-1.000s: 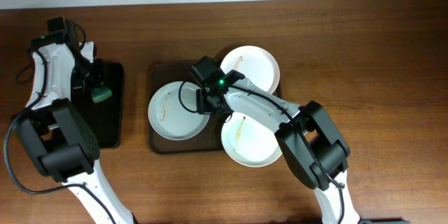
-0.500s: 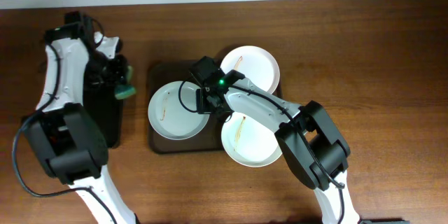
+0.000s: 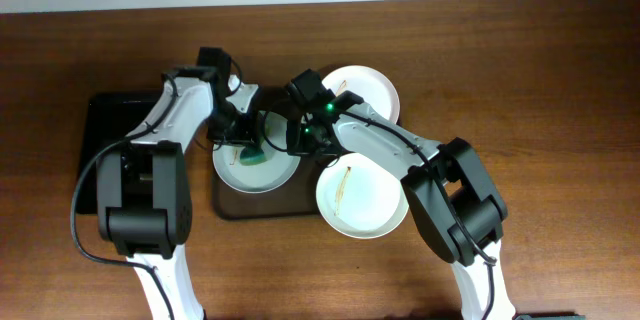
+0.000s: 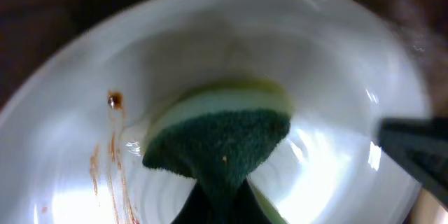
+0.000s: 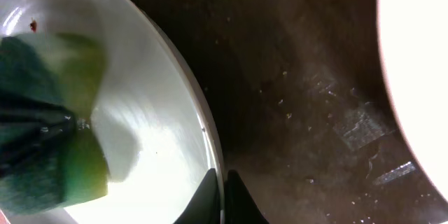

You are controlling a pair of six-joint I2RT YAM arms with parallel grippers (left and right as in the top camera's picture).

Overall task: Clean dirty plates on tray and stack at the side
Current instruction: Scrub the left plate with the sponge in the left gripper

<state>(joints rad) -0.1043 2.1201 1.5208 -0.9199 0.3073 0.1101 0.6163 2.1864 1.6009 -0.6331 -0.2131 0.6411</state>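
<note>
Three white plates lie on the brown tray. My left gripper is shut on a green sponge and presses it onto the left plate. In the left wrist view the sponge sits mid-plate, with brown streaks to its left; the gripper is at the bottom edge. My right gripper is shut on this plate's right rim, seen in the right wrist view. The far plate and the near plate each bear a brown streak.
A smaller black tray lies on the wooden table at the left. In the right wrist view the tray floor shows scuffs, and another plate's edge is at the right. Both arms crowd the left plate.
My left arm has swung right from the black tray, carrying the sponge onto the left plate. My right gripper has kept its hold on that plate's rim, shifting slightly.
</note>
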